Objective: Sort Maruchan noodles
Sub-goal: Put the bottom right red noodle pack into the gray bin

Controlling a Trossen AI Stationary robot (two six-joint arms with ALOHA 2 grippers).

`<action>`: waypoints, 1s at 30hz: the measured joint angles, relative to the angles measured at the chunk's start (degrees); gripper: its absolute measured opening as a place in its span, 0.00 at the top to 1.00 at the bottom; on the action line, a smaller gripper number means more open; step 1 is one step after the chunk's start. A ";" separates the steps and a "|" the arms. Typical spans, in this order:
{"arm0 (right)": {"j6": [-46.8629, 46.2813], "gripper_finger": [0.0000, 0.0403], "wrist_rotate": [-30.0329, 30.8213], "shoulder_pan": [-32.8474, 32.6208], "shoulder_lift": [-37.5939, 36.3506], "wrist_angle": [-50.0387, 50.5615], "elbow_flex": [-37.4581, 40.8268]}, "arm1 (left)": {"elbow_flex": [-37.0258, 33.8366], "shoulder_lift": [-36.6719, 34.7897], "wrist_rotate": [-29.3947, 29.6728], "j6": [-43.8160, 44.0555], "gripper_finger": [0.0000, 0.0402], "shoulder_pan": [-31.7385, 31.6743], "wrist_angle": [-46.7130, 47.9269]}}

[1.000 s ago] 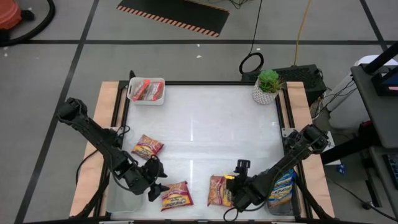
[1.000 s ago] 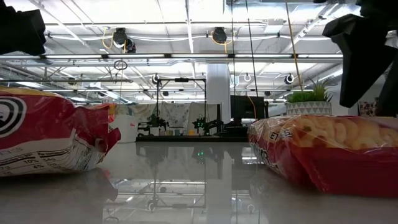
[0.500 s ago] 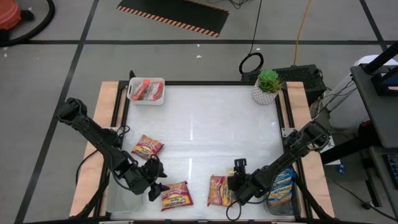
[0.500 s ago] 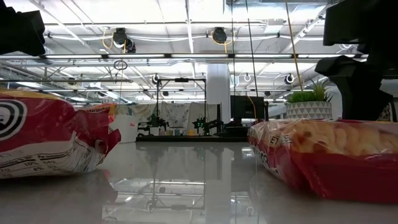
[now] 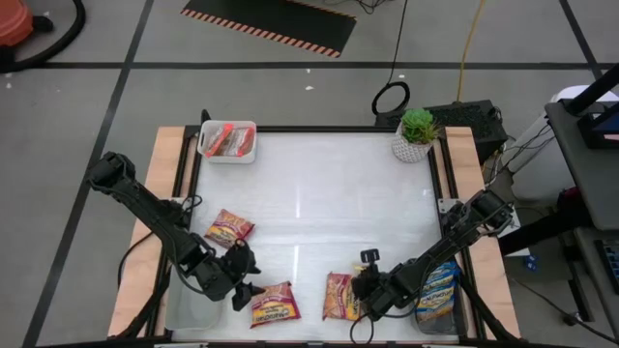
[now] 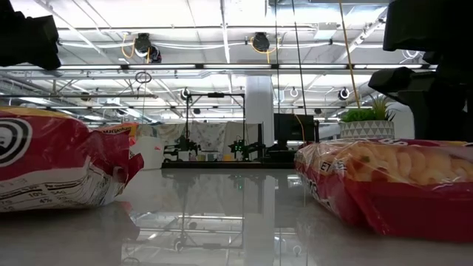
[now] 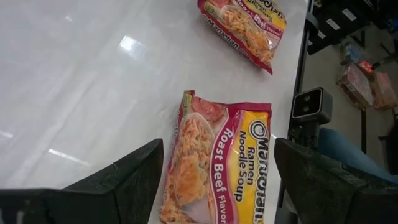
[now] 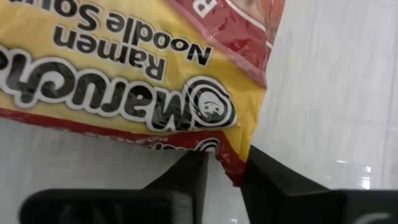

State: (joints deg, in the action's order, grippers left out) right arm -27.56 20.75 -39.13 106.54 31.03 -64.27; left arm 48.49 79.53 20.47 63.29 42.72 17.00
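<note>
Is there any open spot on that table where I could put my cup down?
Yes: the wide bare middle, between the white bin, the potted plant and the packet on the left. The near edge is crowded with two packets and both arms' fingers.

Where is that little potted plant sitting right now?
In the high view, the potted plant stands at the table's far right corner, away from both arms and the noodle packets.

Both arms reach over the near side, only the right one low; the left gripper (image 5: 244,290) holds its jaws spread wide, the right gripper (image 8: 224,169) has jaws nearly together.
</note>
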 joint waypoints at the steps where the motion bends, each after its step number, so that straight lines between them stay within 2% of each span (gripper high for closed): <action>1: -0.28 0.83 -0.05 0.00 0.02 -0.09 0.00 | 0.00 0.00 0.00 0.00 0.23 0.00 -0.01; 6: -0.15 0.98 -0.28 0.00 -0.43 -1.16 0.01 | 0.00 0.00 0.66 -1.84 0.23 0.00 -0.02; 9: -0.42 0.98 0.76 0.02 -1.77 -1.23 0.20 | 0.00 0.00 1.94 -3.36 0.23 0.00 -0.01; 14: 0.89 1.00 8.13 -0.62 -4.83 -1.43 -1.32 | 0.00 0.00 2.16 -5.50 0.23 0.00 -0.16; 17: 5.44 1.00 14.20 -1.42 -4.98 -1.52 -4.16 | 0.00 0.00 3.83 -7.23 0.23 0.00 -0.73; 23: 20.21 1.00 24.83 -1.43 -5.09 -5.14 -10.09 | 0.00 0.00 5.66 -9.66 0.23 -0.96 -3.98; 30: 33.67 1.00 31.65 0.70 -5.12 -8.69 -14.09 | 0.00 0.00 5.68 -20.02 0.23 -1.61 -12.56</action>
State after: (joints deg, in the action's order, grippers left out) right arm 6.11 52.40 -38.44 101.42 22.34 -78.36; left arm 48.49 79.53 26.15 43.27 41.11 4.44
